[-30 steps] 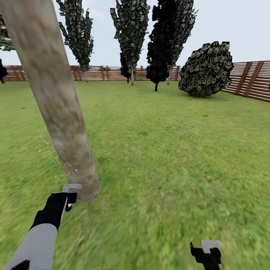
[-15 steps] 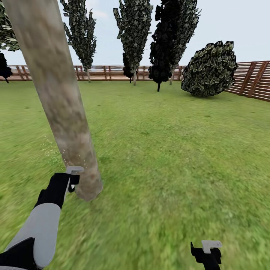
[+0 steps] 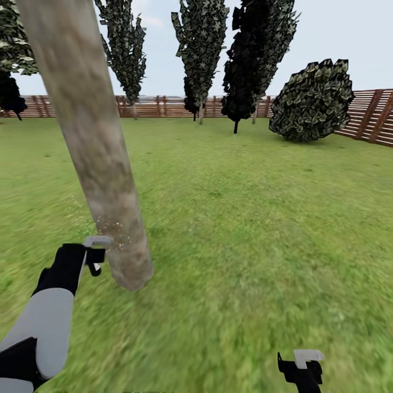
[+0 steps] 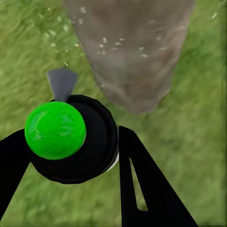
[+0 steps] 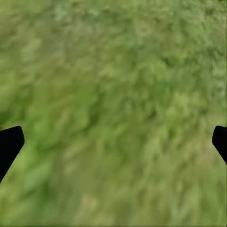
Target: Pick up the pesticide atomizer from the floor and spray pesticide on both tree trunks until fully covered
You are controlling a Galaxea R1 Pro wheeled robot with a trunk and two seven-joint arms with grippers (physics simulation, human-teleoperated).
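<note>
The left gripper (image 4: 71, 142) is clamped on the pesticide atomizer (image 4: 71, 135), a black round body with a bright green cap held between the two black fingers (image 4: 146, 184), its grey nozzle pointing at the foot of the tree trunk (image 4: 132, 52). In the head view the left gripper (image 3: 90, 254) sits at about eight o'clock, just beside the base of the tree trunk (image 3: 93, 136), which leans from the upper left down to the lawn (image 3: 245, 218). Fine white specks of pesticide (image 3: 112, 229) dot the lowest part of the bark and some scatter over the grass at its nine o'clock side; the bark higher up looks bare. The right gripper (image 3: 303, 368) hangs low at five o'clock, well apart from the trunk, and in its wrist view the fingertips (image 5: 9, 144) stand wide apart with only blurred grass between them. Far back, dark narrow trees (image 3: 256, 49), a round shrub (image 3: 314, 101) and the slatted wooden fence (image 3: 371, 114) edge the garden.
</note>
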